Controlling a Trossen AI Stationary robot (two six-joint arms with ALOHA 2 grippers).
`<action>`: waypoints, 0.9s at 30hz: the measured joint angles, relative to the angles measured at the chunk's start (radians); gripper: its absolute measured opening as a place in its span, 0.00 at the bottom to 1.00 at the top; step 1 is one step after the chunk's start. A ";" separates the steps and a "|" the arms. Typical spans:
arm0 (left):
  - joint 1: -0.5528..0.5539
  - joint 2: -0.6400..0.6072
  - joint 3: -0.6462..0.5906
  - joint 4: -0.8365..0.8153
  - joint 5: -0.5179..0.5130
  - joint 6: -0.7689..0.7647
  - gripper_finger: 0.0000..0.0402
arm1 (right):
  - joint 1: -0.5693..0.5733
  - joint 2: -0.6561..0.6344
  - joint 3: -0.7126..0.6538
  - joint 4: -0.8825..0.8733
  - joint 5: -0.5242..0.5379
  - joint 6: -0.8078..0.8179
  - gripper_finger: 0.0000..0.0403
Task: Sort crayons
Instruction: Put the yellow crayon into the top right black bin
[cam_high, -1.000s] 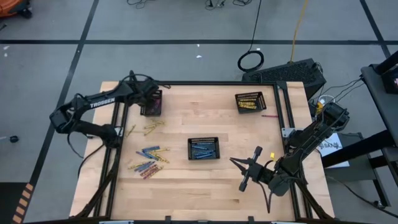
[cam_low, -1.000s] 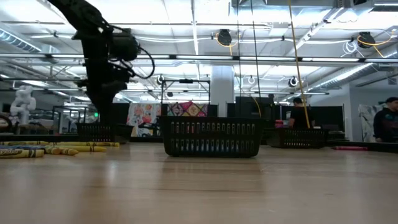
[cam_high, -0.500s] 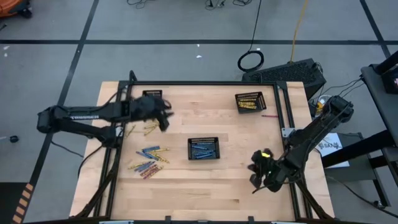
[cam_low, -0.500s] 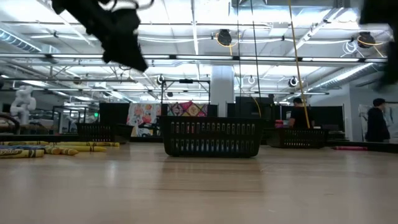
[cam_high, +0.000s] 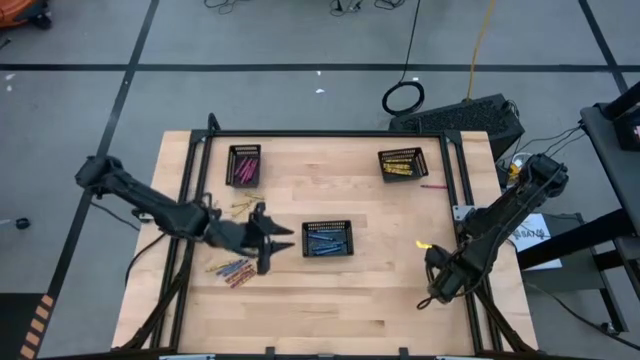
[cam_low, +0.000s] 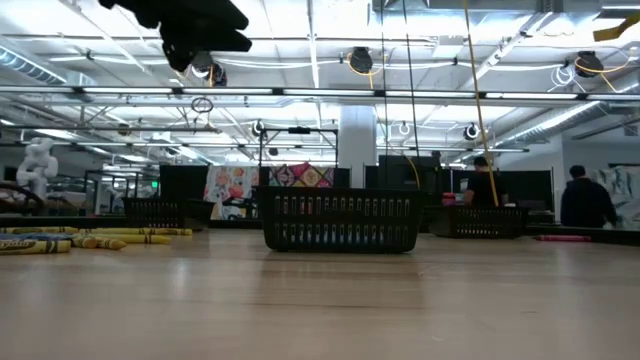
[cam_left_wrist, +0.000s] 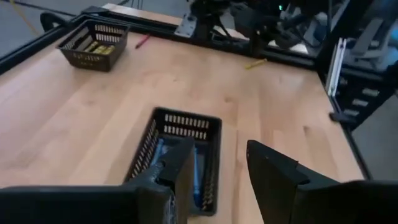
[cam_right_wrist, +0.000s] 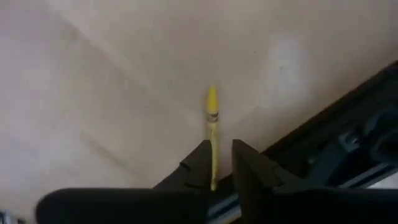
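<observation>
My left gripper (cam_high: 272, 240) is open and empty, high over the table between the loose crayons (cam_high: 238, 257) and the middle black tray (cam_high: 327, 238), which holds blue crayons (cam_left_wrist: 158, 152). In the left wrist view its fingers (cam_left_wrist: 217, 171) point at that tray. My right gripper (cam_high: 428, 252) is near the table's right edge, shut on a yellow crayon (cam_right_wrist: 212, 134). The crayon also shows in the high view (cam_high: 422, 243). More yellow crayons (cam_high: 242, 207) lie loose on the table at the left. My right gripper pinches the yellow crayon between its two fingers (cam_right_wrist: 200, 163) at one end (cam_right_wrist: 213, 169). The crayon lies across the fingers, and its free end (cam_right_wrist: 212, 94) sticks out to the side. It is lifted clear of the table.
A black tray with pink crayons (cam_high: 243, 165) stands at the far left. A tray with yellow crayons (cam_high: 400, 163) stands at the far right, with one pink crayon (cam_high: 432, 186) lying beside it. A black frame rail (cam_high: 462, 190) runs along the table's edges. People stand in the room behind (cam_low: 585, 200).
My left gripper has swung from the pink tray at the far left toward the near side and the right, and now sits beside the middle tray. My right gripper has drawn back toward the table's right edge and turned about.
</observation>
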 joint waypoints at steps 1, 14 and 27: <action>-0.024 0.020 0.000 0.018 -0.023 0.000 0.36 | 0.001 0.001 0.000 0.002 -0.012 -0.019 0.17; -0.160 0.191 0.000 0.102 -0.291 -0.054 0.36 | -0.002 0.126 -0.073 0.098 -0.089 -0.192 0.37; -0.167 0.194 0.000 0.101 -0.297 -0.054 0.36 | -0.003 0.177 -0.098 0.235 -0.072 -0.224 0.27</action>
